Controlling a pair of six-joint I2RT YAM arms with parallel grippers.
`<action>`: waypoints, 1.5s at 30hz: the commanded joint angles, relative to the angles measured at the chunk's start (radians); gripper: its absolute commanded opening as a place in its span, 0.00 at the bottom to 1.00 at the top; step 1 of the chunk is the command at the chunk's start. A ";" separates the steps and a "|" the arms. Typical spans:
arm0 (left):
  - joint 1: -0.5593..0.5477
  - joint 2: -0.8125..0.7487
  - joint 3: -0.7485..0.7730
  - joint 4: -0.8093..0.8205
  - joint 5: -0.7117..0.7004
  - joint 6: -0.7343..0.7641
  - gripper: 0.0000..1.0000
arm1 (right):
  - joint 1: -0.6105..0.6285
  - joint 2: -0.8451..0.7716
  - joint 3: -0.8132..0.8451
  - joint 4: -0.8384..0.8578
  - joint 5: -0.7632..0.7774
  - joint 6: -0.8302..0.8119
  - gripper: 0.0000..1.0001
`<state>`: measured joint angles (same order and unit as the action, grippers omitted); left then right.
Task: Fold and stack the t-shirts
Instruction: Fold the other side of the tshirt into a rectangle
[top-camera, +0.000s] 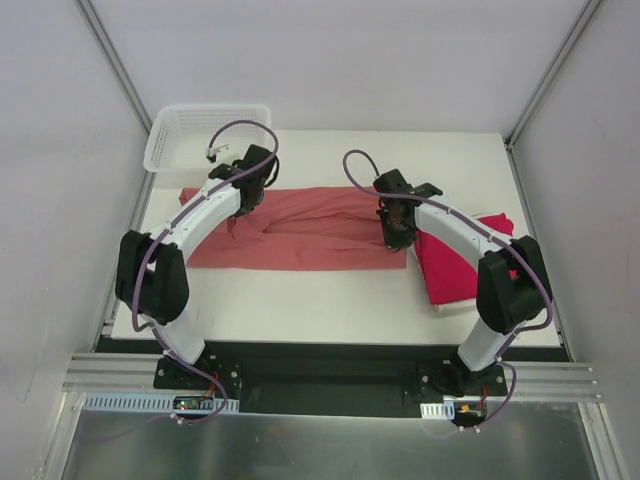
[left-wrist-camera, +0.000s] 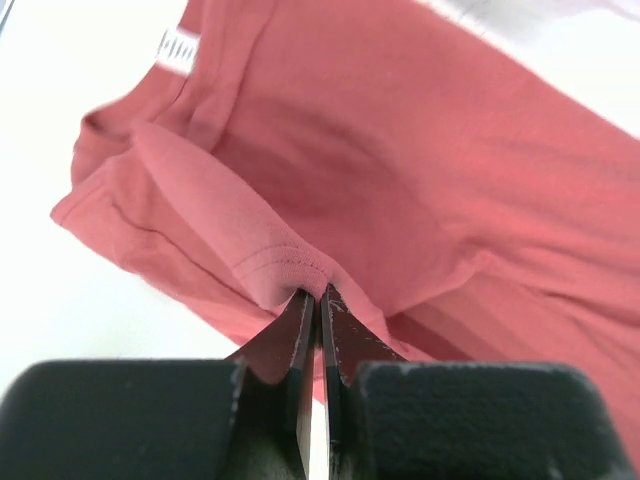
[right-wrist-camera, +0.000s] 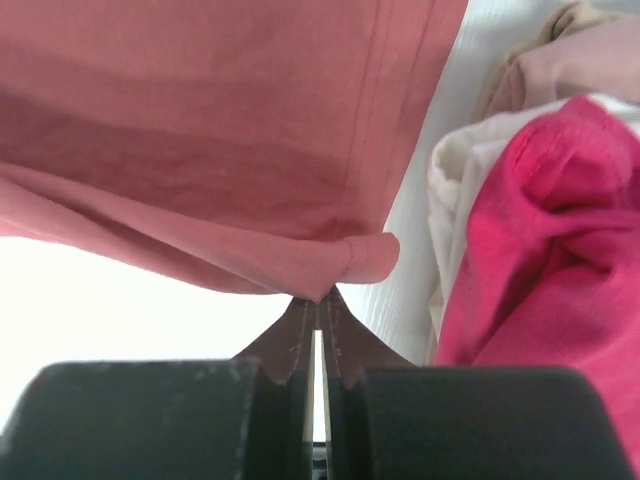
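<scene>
The salmon-pink t-shirt (top-camera: 300, 230) lies spread in a long band across the middle of the white table. My left gripper (top-camera: 238, 213) is shut on a hemmed fold of it (left-wrist-camera: 290, 265) near its left end. My right gripper (top-camera: 393, 238) is shut on a hemmed corner of the same shirt (right-wrist-camera: 330, 270) at its right end. The crimson-magenta t-shirt (top-camera: 455, 262) lies folded at the right, partly under the right arm; it also shows in the right wrist view (right-wrist-camera: 560, 250).
A white mesh basket (top-camera: 205, 135) stands at the table's back left corner. Pale cream and pinkish cloth (right-wrist-camera: 470, 160) shows beside the magenta shirt in the right wrist view. Bare table (top-camera: 300, 300) lies in front of the pink shirt.
</scene>
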<state>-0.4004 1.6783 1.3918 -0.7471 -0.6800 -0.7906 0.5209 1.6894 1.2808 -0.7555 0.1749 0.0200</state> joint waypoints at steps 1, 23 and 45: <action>0.023 0.093 0.098 0.052 0.013 0.155 0.01 | -0.022 0.045 0.081 -0.039 0.005 -0.038 0.01; 0.083 0.114 0.126 0.068 0.168 0.191 0.99 | -0.033 0.069 0.169 0.004 -0.011 -0.074 0.97; 0.394 -0.069 -0.494 0.607 0.844 0.024 0.99 | 0.085 0.242 0.080 0.268 -0.181 -0.031 0.97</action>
<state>-0.0162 1.5532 0.9051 -0.2539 0.0158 -0.7326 0.6071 1.8881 1.3315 -0.5289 -0.0338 -0.0166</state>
